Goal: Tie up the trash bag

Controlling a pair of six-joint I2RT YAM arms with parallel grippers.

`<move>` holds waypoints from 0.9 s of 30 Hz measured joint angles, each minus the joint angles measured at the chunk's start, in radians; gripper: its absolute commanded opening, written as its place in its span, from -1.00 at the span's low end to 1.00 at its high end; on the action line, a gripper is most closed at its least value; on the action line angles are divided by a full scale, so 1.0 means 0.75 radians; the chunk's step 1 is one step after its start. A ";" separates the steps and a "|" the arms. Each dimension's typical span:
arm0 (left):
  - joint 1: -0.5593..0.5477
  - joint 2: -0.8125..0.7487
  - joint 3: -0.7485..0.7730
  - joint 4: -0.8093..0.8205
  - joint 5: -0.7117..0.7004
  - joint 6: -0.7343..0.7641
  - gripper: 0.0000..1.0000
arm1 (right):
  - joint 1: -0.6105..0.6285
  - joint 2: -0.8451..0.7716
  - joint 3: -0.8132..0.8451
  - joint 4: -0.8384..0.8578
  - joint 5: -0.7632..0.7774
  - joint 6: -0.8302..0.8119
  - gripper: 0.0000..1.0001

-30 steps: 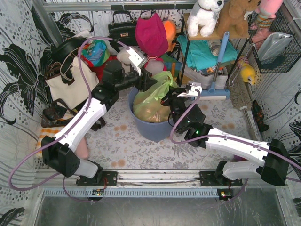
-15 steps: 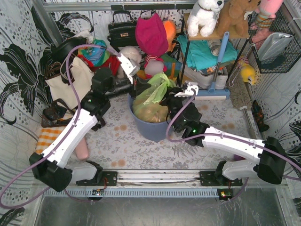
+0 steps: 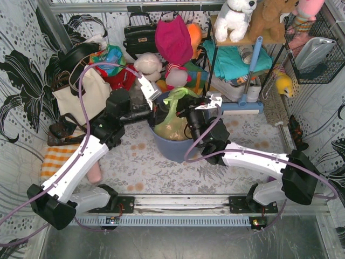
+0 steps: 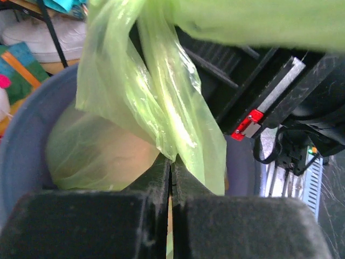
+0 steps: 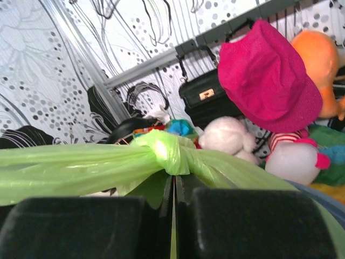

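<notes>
The light-green trash bag (image 3: 173,120) sits in a blue-grey round bin (image 3: 173,148), tan scraps showing through. Its top is drawn up into two strands crossed in a knot (image 3: 177,93). My left gripper (image 3: 159,113) is shut on one strand at the bag's left side; in the left wrist view (image 4: 170,162) the green plastic (image 4: 161,91) rises from between the closed jaws. My right gripper (image 3: 190,114) is shut on the other strand at the bag's right; in the right wrist view (image 5: 173,181) the knot (image 5: 167,152) sits just above the closed jaws.
A cream tote bag (image 3: 81,97) stands at the left. Black handbags (image 3: 141,33), a pink hat (image 3: 173,39) and plush toys (image 3: 148,65) crowd the back. A shelf rack (image 3: 237,59) with a mop (image 3: 249,70) stands at the back right.
Both grippers have come in close to the bag, the left arm swinging toward the front. The bag's top has been drawn from a loose puff into a narrow knotted strand.
</notes>
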 measured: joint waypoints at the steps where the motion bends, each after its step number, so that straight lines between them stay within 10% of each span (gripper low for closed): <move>1: -0.014 0.001 -0.004 -0.008 -0.001 0.000 -0.89 | 0.000 0.008 0.000 0.037 -0.015 -0.019 -1.00; 27: -0.083 -0.017 -0.067 -0.159 -0.054 0.019 -0.63 | -0.027 0.128 -0.052 0.601 -0.325 -0.275 -1.00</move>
